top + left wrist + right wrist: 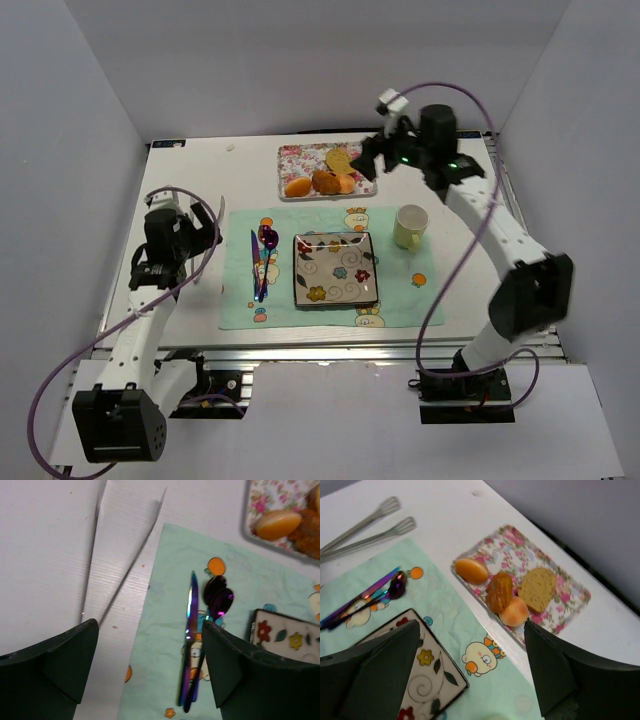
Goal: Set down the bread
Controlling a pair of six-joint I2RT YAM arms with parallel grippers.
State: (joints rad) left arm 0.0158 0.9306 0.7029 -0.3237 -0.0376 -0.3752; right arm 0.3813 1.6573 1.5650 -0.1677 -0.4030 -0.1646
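left wrist: floral tray point(260, 500) cropped by top-right corner, plate point(282, 632) cropped at right edge | right wrist: plate cropped at bottom, tongs point(402, 526) cropped at left edge | top external: floral tray's right end hidden behind right gripper point(368, 162)

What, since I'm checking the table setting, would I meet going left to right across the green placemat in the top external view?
iridescent cutlery → square patterned plate → pale yellow mug
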